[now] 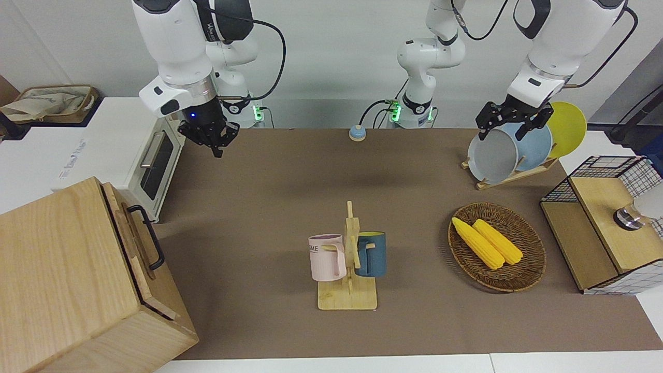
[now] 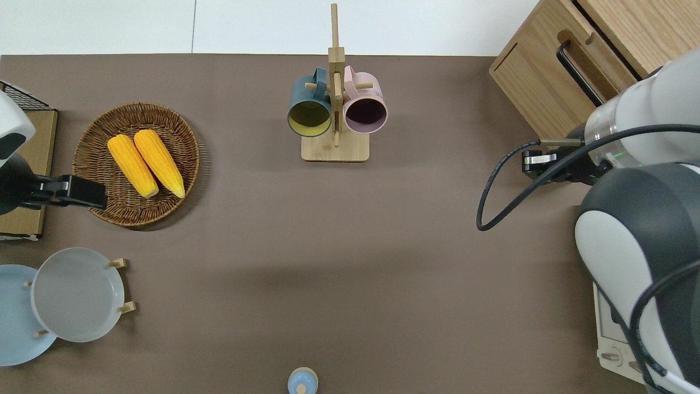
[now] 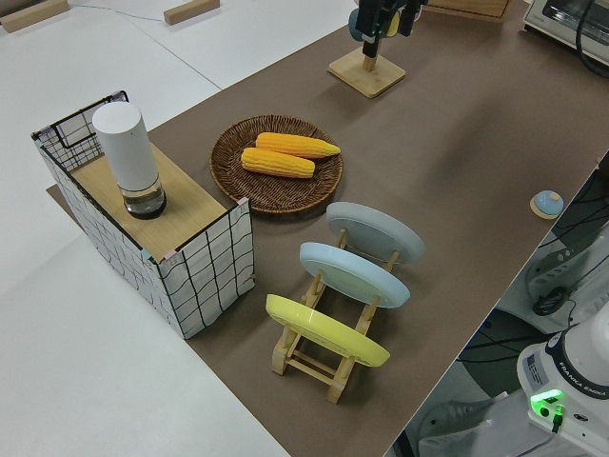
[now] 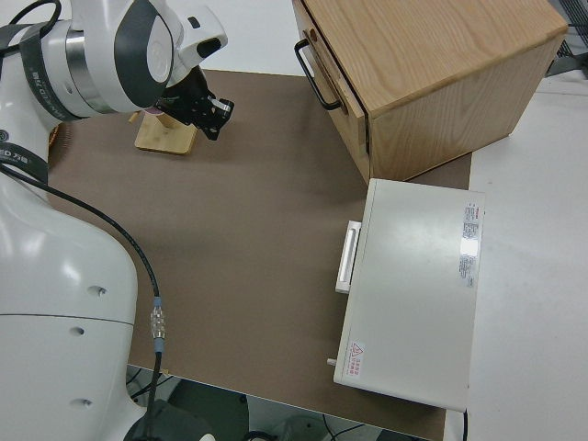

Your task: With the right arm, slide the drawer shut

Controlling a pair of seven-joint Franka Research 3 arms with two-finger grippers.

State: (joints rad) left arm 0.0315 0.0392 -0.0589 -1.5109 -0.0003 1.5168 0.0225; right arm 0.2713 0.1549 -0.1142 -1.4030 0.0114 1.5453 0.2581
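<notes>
The drawer (image 1: 135, 243) is in the pale wooden cabinet (image 1: 57, 280) at the right arm's end of the table. Its black loop handle (image 1: 147, 235) faces the table's middle. Its front panel lies close against the cabinet with a thin dark gap; it also shows in the overhead view (image 2: 552, 76) and the right side view (image 4: 335, 87). My right gripper (image 1: 216, 146), with a blue light on its wrist, is up in the air, shut and empty. In the overhead view it (image 2: 529, 162) is over bare mat, just nearer to the robots than the cabinet's corner. The left arm is parked.
A white oven (image 1: 155, 160) stands beside the cabinet, nearer to the robots. A mug rack (image 1: 348, 259) with two mugs is mid-table. A basket with corn (image 1: 496, 246), a plate rack (image 1: 510, 150), a wire-and-wood box (image 1: 606, 223) and a small blue bell (image 1: 357, 133) are also on the table.
</notes>
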